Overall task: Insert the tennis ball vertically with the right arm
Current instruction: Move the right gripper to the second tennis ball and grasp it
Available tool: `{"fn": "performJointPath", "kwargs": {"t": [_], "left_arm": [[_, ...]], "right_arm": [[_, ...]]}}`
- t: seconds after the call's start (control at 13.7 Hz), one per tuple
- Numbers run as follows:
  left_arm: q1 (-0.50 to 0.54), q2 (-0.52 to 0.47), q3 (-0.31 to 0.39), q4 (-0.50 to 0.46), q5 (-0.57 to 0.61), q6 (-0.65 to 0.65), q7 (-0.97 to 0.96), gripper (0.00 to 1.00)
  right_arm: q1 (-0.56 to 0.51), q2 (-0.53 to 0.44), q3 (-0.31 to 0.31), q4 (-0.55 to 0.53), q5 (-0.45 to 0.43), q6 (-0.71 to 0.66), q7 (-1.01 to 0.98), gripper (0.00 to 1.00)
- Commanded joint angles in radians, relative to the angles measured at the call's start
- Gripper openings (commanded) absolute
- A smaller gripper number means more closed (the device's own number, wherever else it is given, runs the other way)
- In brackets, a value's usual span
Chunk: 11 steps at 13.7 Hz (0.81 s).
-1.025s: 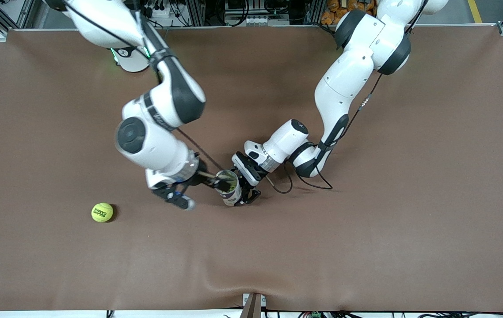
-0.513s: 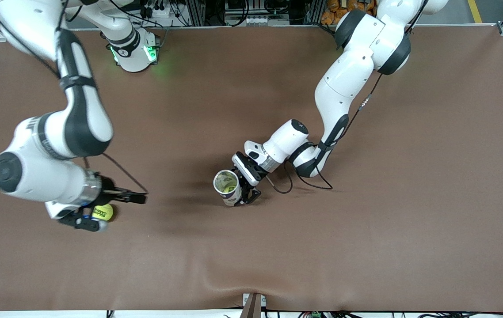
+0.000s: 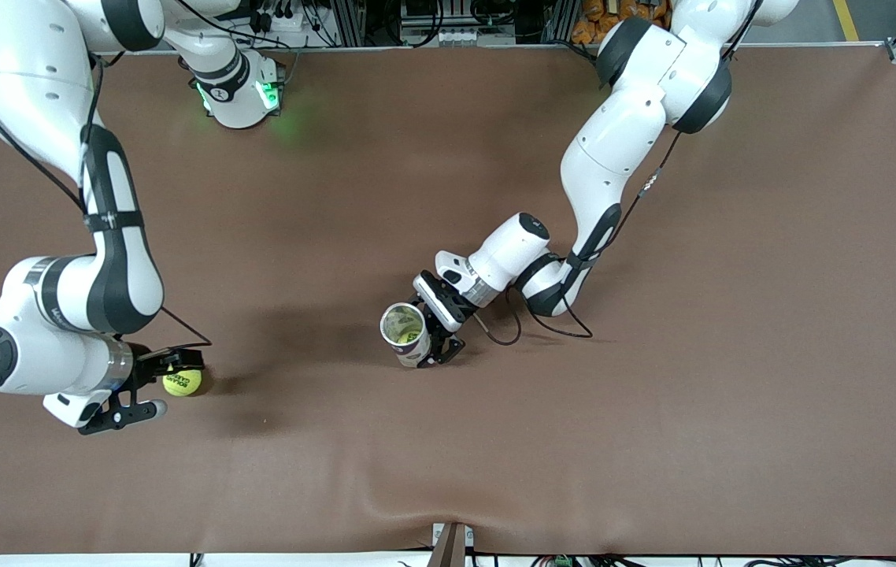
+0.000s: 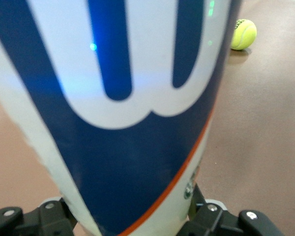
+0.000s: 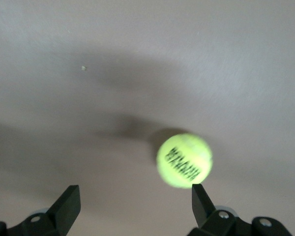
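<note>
Though lettered black, tennis ball (image 3: 183, 382) yellow-green.

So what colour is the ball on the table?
The tennis ball is yellow-green with dark lettering, clearest in the right wrist view.

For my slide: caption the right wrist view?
Open right gripper over the tennis ball on the table.

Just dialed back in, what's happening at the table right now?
The left gripper is shut on the upright white and blue tennis ball can near the middle of the brown table, open end up. The right gripper is over the yellow tennis ball lying toward the right arm's end of the table; its fingers are open and the ball is not yet gripped.
</note>
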<state>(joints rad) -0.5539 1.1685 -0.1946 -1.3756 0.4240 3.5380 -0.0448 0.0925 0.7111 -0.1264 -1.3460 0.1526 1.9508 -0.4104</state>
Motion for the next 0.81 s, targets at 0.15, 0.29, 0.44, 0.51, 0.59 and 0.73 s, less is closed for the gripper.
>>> {"fn": "performJointPath", "kwargs": {"t": [0.15, 0.29, 0.44, 0.51, 0.59, 0.73], "left_arm": [[0.005, -0.007, -0.005, -0.008, -0.004, 0.015, -0.003, 0.84], [0.005, -0.007, -0.005, -0.008, -0.004, 0.015, -0.003, 0.84], [0.005, -0.007, -0.006, -0.008, -0.004, 0.015, -0.003, 0.84], [0.005, -0.007, -0.005, -0.008, -0.004, 0.015, -0.003, 0.84], [0.005, -0.007, -0.005, -0.008, -0.004, 0.015, -0.003, 0.84], [0.005, -0.007, -0.005, -0.008, -0.004, 0.015, -0.003, 0.84]], "right_arm": [[-0.042, 0.019, 0.019, -0.112, -0.022, 0.164, -0.211, 1.0], [-0.042, 0.021, 0.019, -0.183, -0.022, 0.268, -0.215, 1.0], [-0.036, 0.019, 0.019, -0.234, -0.022, 0.339, -0.215, 1.0], [-0.037, 0.021, 0.021, -0.242, -0.021, 0.342, -0.215, 1.0], [-0.039, 0.027, 0.021, -0.243, -0.021, 0.342, -0.215, 1.0], [-0.042, 0.036, 0.021, -0.245, -0.021, 0.352, -0.215, 1.0]]}}
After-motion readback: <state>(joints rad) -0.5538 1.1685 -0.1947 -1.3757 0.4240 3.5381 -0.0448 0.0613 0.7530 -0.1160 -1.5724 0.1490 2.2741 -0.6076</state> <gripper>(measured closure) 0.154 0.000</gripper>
